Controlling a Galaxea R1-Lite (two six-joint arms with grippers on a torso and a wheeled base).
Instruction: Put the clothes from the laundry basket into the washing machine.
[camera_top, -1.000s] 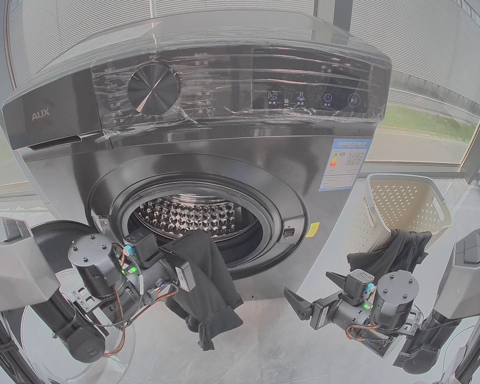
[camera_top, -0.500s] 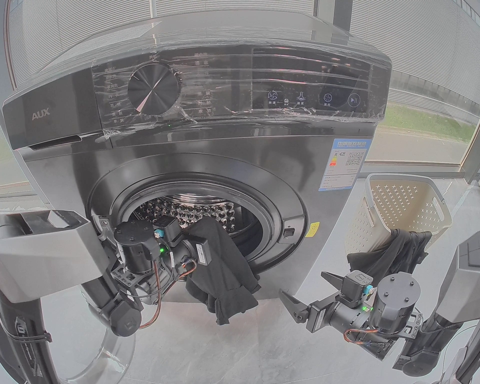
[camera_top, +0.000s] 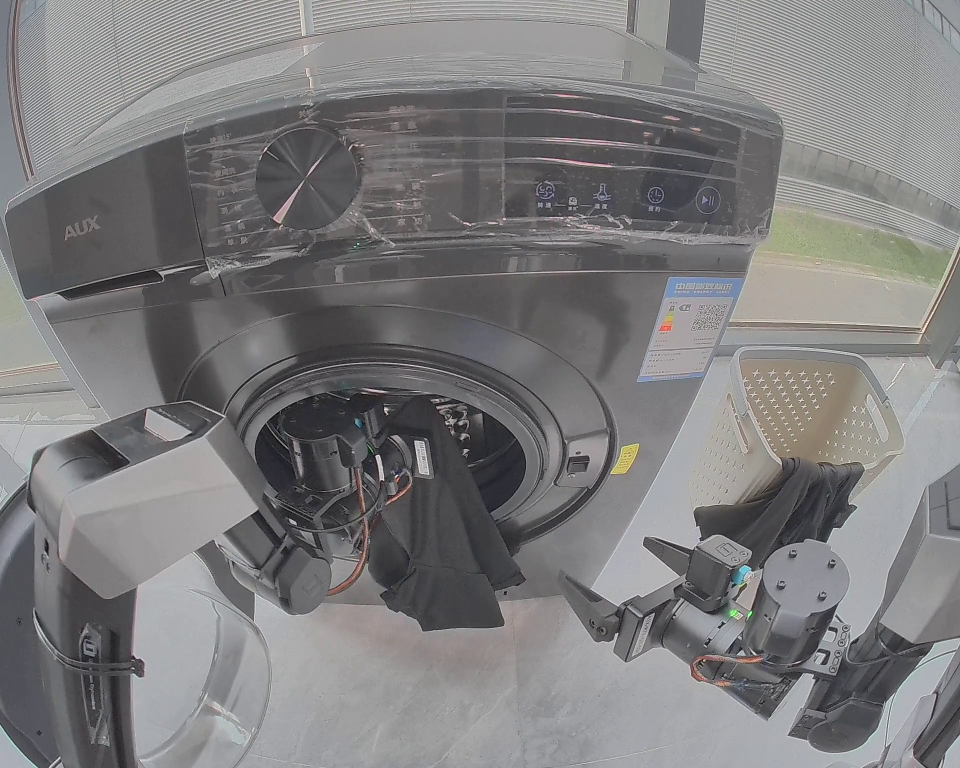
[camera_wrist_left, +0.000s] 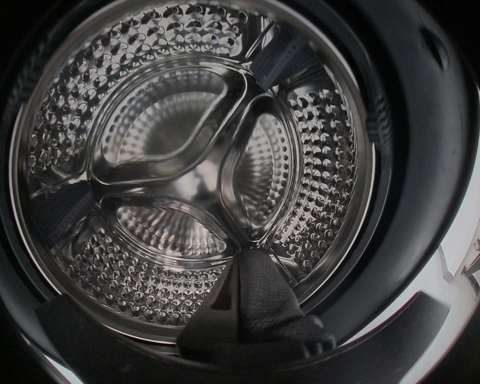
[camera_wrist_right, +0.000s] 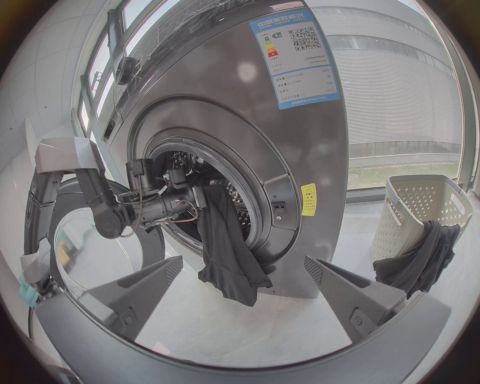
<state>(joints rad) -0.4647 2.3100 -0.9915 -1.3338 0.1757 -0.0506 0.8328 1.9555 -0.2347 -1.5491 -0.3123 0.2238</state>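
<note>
A black garment hangs out of the open washing machine's mouth; a dark cloth drapes over the cream laundry basket's rim.

floor: pale grey glossy tiles, near and right | window: far right, dark frame at its right edge | grass strip: green, outside the glass, far right | ribbed grey wall: outside, beyond the grass

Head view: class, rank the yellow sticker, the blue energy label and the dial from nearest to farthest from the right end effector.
1. Yellow sticker, low on the right, just above the right end effector.
2. Blue energy label, higher, right side.
3. Dial, top left.
</note>
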